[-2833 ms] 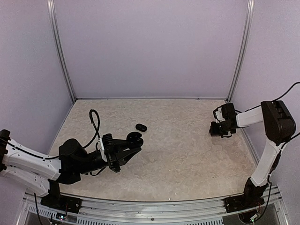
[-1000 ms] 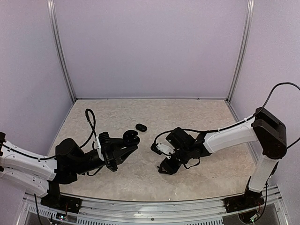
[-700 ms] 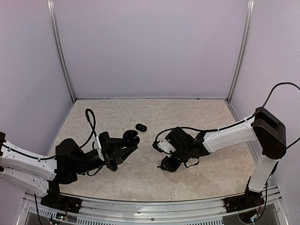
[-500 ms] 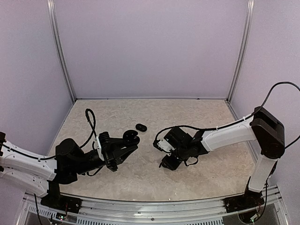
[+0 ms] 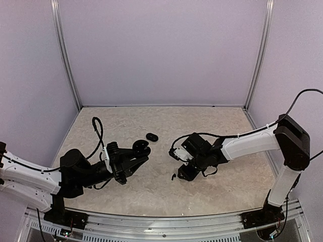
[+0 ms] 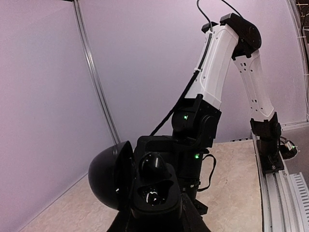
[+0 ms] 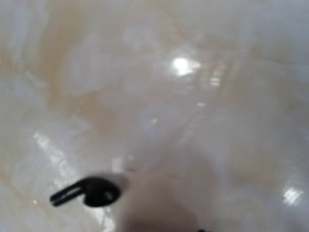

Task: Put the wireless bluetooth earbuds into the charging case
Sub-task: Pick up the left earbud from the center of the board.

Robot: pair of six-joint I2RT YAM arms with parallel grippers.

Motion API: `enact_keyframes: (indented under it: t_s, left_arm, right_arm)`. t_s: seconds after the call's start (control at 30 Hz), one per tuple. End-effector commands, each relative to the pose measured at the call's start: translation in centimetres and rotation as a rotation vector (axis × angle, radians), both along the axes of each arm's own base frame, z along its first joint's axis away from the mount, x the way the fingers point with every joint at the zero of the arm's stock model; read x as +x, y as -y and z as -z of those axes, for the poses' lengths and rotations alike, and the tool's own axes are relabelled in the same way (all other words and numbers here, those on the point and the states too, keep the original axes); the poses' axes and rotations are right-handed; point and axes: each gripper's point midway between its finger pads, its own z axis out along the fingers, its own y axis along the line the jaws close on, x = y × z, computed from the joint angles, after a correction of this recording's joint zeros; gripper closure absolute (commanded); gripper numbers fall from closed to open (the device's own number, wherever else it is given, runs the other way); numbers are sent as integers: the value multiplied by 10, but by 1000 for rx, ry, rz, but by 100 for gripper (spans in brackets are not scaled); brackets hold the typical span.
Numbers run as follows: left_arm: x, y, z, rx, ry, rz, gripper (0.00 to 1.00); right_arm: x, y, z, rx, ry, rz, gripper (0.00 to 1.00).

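My left gripper (image 5: 135, 155) is shut on the charging case (image 5: 142, 147), held above the table. In the left wrist view the charging case (image 6: 153, 191) is open, its domed lid (image 6: 108, 176) swung to the left. One earbud (image 6: 150, 166) sits in the far socket; the near socket (image 6: 153, 195) looks empty. The gripper (image 6: 157, 218) clamps the case base. A second earbud (image 5: 173, 176) lies on the table just left of my right gripper (image 5: 184, 173), which points down close to the table. The right wrist view shows this earbud (image 7: 87, 192) lying flat; no fingers show clearly there.
A small black oval object (image 5: 151, 136) lies on the marble table (image 5: 227, 166) behind the held case. Purple walls enclose the table on three sides. An aluminium rail (image 5: 166, 222) runs along the near edge.
My right arm swung from the far right to the table's middle. It has now shifted slightly right, and the bud shows beside it. My left arm has held still.
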Motion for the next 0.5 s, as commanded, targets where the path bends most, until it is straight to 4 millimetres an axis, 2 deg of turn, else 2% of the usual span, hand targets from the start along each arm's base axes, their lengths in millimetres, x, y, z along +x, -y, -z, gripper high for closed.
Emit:
enact_keyframes:
  t_s: [0.0, 0.13, 0.47]
  left_arm:
    - [1, -1, -9, -28, 24, -11, 89]
    - [2, -1, -9, -28, 22, -13, 89]
    - [1, -1, -8, -27, 21, -9, 89]
  right_arm:
    - [-1, -5, -23, 134, -84, 17, 61]
    - [-7, -16, -26, 187, -139, 1, 60]
    - [-6, -23, -1, 172, -157, -32, 60]
